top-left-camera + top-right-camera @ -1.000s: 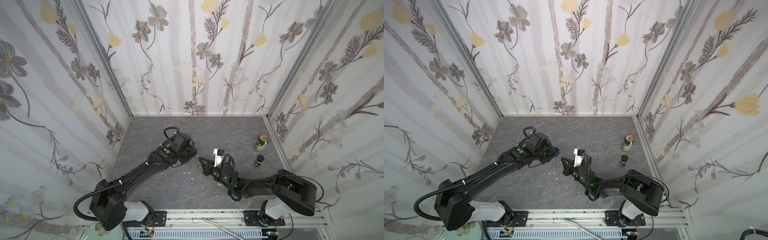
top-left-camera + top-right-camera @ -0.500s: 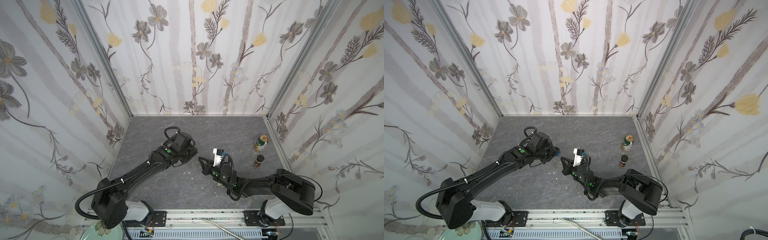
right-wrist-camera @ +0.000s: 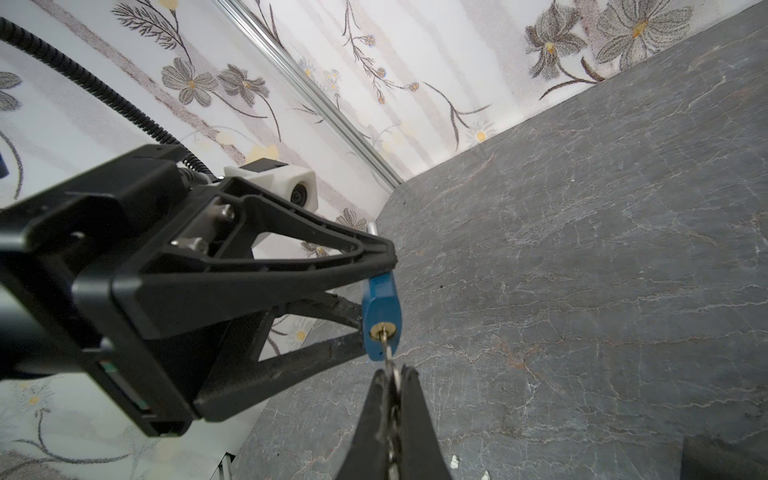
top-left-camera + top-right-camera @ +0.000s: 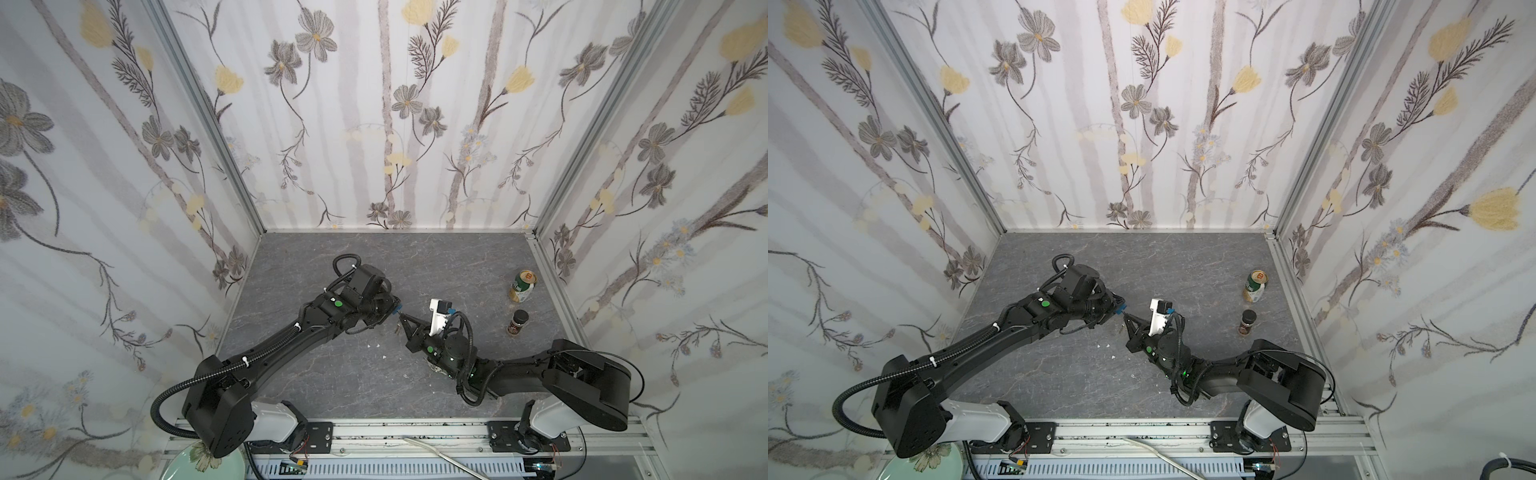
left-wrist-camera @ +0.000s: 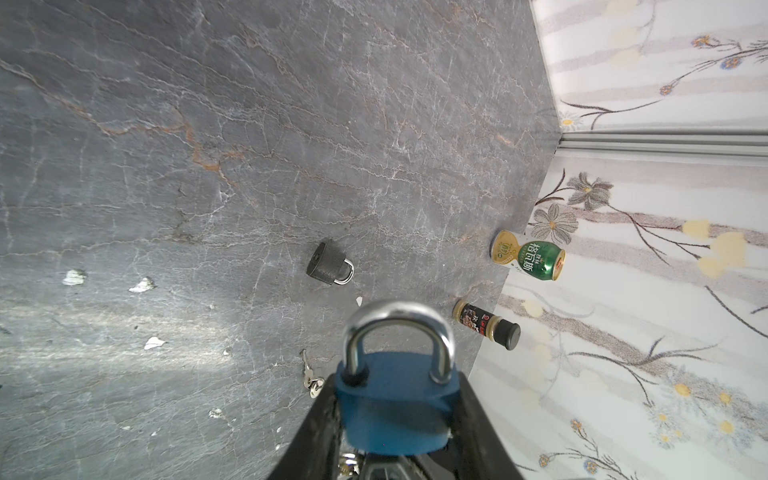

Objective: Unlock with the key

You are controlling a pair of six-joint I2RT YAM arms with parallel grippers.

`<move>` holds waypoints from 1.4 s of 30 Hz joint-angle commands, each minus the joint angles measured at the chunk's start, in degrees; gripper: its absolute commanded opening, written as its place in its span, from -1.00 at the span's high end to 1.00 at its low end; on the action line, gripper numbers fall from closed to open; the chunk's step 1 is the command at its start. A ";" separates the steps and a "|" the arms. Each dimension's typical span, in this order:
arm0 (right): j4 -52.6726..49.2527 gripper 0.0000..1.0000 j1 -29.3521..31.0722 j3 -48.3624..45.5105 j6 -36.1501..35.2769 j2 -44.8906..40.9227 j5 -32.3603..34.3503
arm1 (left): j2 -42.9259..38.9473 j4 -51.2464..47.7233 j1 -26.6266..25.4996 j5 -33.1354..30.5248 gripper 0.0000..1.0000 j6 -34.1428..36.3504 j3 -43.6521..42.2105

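A blue padlock with a silver shackle, both legs seated in the body, sits clamped between the fingers of my left gripper. In the right wrist view its brass keyhole faces my right gripper, which is shut on a small silver key. The key's tip is in the keyhole. In both top views the two grippers meet tip to tip mid-table, left gripper and right gripper, with the blue padlock between them.
A black padlock lies on the grey stone table, with loose keys and white scraps nearby. A green can and a dark spice bottle stand near the right wall. Patterned walls enclose three sides.
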 commanded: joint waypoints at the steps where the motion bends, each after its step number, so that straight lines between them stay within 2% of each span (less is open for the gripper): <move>1: 3.99 1.00 0.04 0.25 -0.38 -0.53 -1.67 | 0.20 0.69 -0.24 2.58 0.77 1.36 0.71; 12: 6.30 1.00 0.13 -0.75 3.88 -0.11 -4.47 | 1.83 -9.59 -0.73 -0.66 0.79 9.50 7.34; 31: 8.36 1.00 0.41 -0.84 5.93 1.34 -5.16 | 4.39 -9.16 -2.25 0.26 0.98 10.49 8.64; 42: 7.16 1.00 -1.26 -0.66 5.78 0.54 -5.66 | 6.15 -8.03 -3.61 3.97 1.00 11.14 9.51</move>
